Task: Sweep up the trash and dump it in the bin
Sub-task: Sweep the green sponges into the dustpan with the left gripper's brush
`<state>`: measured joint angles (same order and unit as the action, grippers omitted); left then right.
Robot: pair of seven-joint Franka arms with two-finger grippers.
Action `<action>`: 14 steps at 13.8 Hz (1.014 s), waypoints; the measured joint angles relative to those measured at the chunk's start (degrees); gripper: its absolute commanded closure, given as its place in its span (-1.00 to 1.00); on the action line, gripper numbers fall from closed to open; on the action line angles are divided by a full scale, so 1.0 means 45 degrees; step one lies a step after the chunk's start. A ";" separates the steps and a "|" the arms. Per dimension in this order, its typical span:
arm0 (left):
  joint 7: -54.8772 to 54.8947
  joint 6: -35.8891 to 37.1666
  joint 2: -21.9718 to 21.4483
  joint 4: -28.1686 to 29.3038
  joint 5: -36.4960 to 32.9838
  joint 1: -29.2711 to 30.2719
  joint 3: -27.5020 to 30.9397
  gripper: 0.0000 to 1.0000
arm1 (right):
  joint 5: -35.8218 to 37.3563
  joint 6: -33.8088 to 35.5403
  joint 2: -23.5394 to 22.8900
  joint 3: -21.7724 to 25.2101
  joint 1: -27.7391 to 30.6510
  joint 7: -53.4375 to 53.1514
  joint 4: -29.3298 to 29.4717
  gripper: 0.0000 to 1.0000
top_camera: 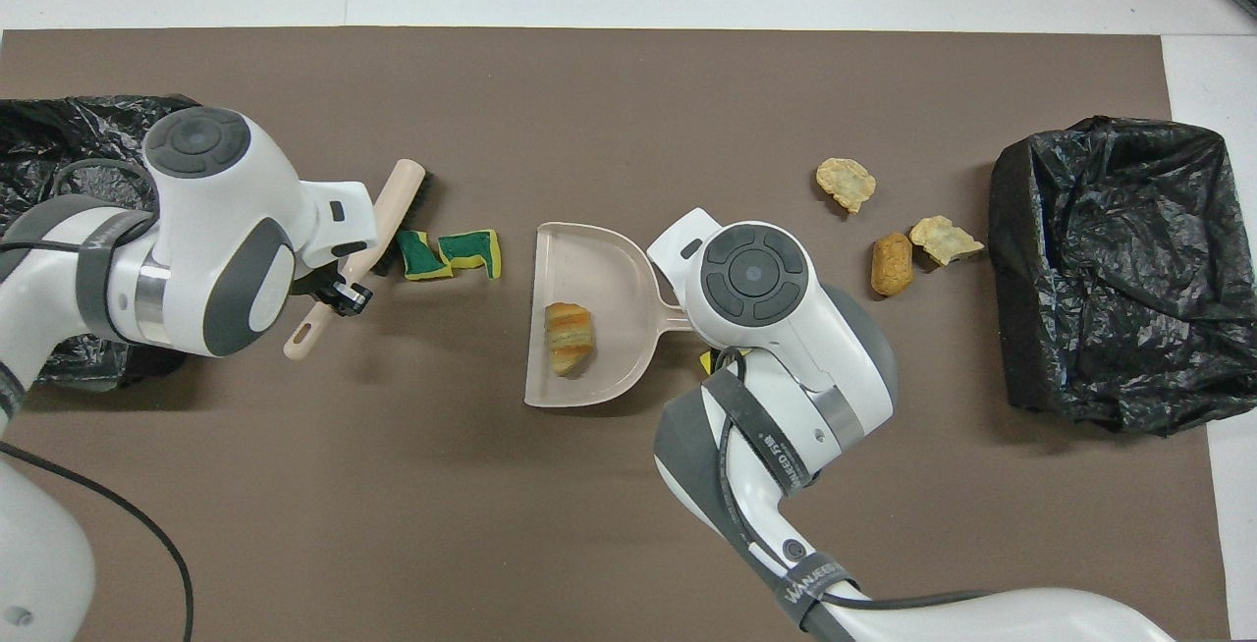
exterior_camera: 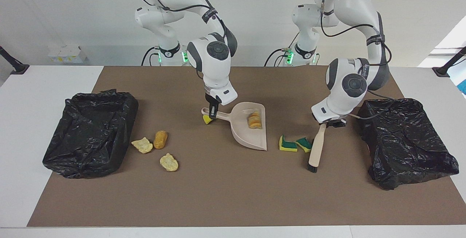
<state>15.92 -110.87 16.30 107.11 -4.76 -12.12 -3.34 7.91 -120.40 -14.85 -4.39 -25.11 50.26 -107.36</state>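
Note:
My left gripper (exterior_camera: 329, 122) (top_camera: 341, 294) is shut on the handle of the beige brush (exterior_camera: 315, 151) (top_camera: 395, 212), whose bristles touch the mat beside two green-and-yellow sponge pieces (exterior_camera: 288, 144) (top_camera: 420, 257). These pieces of trash lie just off the open mouth of the beige dustpan (exterior_camera: 251, 136) (top_camera: 594, 269). My right gripper (exterior_camera: 212, 113) is shut on the dustpan's handle. An orange-brown ridged lump (exterior_camera: 255, 120) (top_camera: 570, 336) rests in the pan. A yellow sponge bit (exterior_camera: 207, 120) lies under the handle. Two pale chunks (exterior_camera: 142, 145) (exterior_camera: 169, 162) and an orange-brown lump (exterior_camera: 160, 139) lie toward the right arm's end.
A black-bagged bin (exterior_camera: 87, 132) (top_camera: 1110, 269) stands at the right arm's end of the brown mat. Another black-bagged bin (exterior_camera: 404, 139) (top_camera: 59, 141) stands at the left arm's end, close beside the left arm's wrist.

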 measured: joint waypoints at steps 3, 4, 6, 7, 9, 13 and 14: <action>-0.0035 0.1063 -0.0343 0.0200 0.0545 -0.1330 -0.0041 1.00 | 0.0000 0.0000 0.0000 0.0000 -0.0012 -0.0077 0.0000 1.00; -0.0056 0.1432 -0.0474 0.0265 0.0847 -0.1668 -0.0048 1.00 | 0.0000 0.0000 0.0000 0.0000 -0.0037 -0.0083 0.0000 1.00; -0.0514 0.1861 -0.0647 0.0336 0.1562 -0.2212 -0.0046 1.00 | 0.0000 0.0000 0.0000 -0.0001 -0.0076 -0.0106 -0.0001 1.00; -0.1045 0.1875 -0.0688 0.0342 0.1908 -0.2421 -0.0055 1.00 | 0.0000 0.0000 0.0000 0.0000 -0.0079 -0.0108 -0.0003 1.00; -0.1859 0.1876 -0.0872 0.0294 0.2584 -0.2642 -0.0085 1.00 | 0.0000 0.0000 0.0000 0.0000 -0.0080 -0.0110 -0.0009 1.00; -0.2899 0.2088 -0.2025 0.0197 0.2968 -0.2638 0.0033 1.00 | 0.0000 0.0000 0.0000 0.0000 -0.0098 -0.0118 -0.0008 1.00; -0.3572 0.2559 -0.2417 0.0199 0.2975 -0.2627 0.0080 1.00 | 0.0000 0.0000 0.0000 0.0000 -0.0104 -0.0119 -0.0008 1.00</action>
<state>-0.16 -99.35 5.43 108.01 8.63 -23.94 -2.98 7.91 -120.40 -14.85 -4.40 -25.58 49.73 -107.40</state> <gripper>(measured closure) 0.740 0.674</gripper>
